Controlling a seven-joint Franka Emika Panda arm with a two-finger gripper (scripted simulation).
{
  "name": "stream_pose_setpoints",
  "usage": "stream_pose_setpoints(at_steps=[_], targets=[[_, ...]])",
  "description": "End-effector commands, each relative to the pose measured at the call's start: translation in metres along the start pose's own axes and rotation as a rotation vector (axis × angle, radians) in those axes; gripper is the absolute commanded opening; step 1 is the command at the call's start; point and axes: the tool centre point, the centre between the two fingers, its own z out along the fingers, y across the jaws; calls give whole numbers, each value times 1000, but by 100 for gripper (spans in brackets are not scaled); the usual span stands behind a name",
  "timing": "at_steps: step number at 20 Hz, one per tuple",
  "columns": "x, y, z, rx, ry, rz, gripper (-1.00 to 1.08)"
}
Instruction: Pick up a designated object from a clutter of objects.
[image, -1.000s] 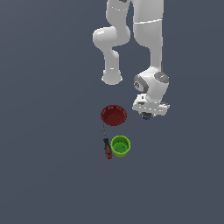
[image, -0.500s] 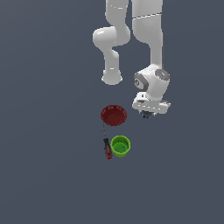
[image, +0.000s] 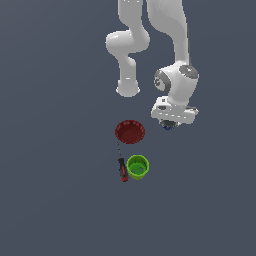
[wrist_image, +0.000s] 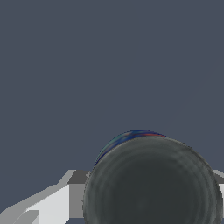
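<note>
— Wrist view: where is the small round dark blue can with grey top (wrist_image: 151, 183)?

— Between the tool's (image: 169, 124) white fingers (wrist_image: 48, 203), clenched on it.

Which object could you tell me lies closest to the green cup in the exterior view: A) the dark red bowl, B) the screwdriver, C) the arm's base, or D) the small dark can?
B: the screwdriver lies right beside the green cup, on the exterior view's left; the red bowl sits farther off.
</note>
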Motion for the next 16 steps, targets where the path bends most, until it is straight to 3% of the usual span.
stream_pose_setpoints(at_steps=[1, 16], targets=[[3, 3, -22, 1, 0, -1, -100], [24, 21, -161, 6, -3, -2, -100]])
